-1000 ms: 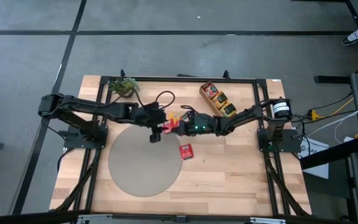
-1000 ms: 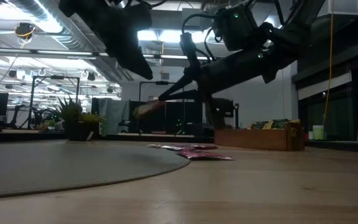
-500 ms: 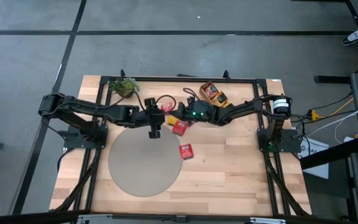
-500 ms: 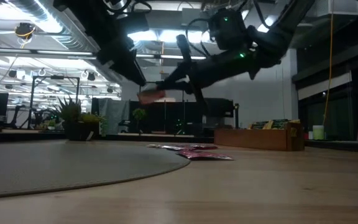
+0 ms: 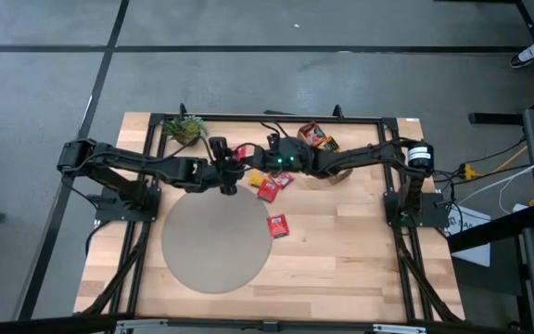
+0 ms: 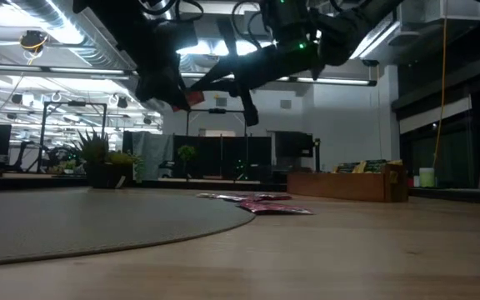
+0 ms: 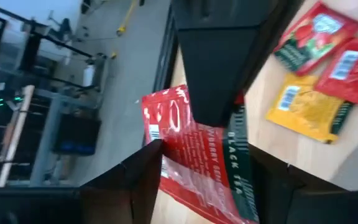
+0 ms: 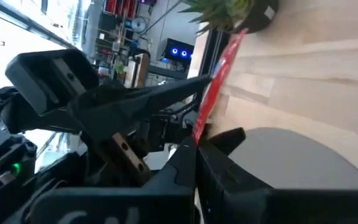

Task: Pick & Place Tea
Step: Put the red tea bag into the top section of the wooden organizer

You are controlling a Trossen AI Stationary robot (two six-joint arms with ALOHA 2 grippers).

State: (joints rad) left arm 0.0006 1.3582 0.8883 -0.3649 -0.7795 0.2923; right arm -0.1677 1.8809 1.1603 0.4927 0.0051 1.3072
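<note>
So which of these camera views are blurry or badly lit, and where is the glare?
Low view: backlit, so both arms read as dark silhouettes against bright ceiling lights, and the near tabletop is soft. Left wrist view: the held red sachet is close and blurred, though its lettering is partly legible. Right wrist view: washed-out glare at one edge, the potted plant soft. High view: evenly lit, fairly sharp.

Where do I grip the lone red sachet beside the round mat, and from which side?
Come from straight above: the red sachet lies flat on the table, so pinch two opposite edges, probably those clear of the mat.
</note>
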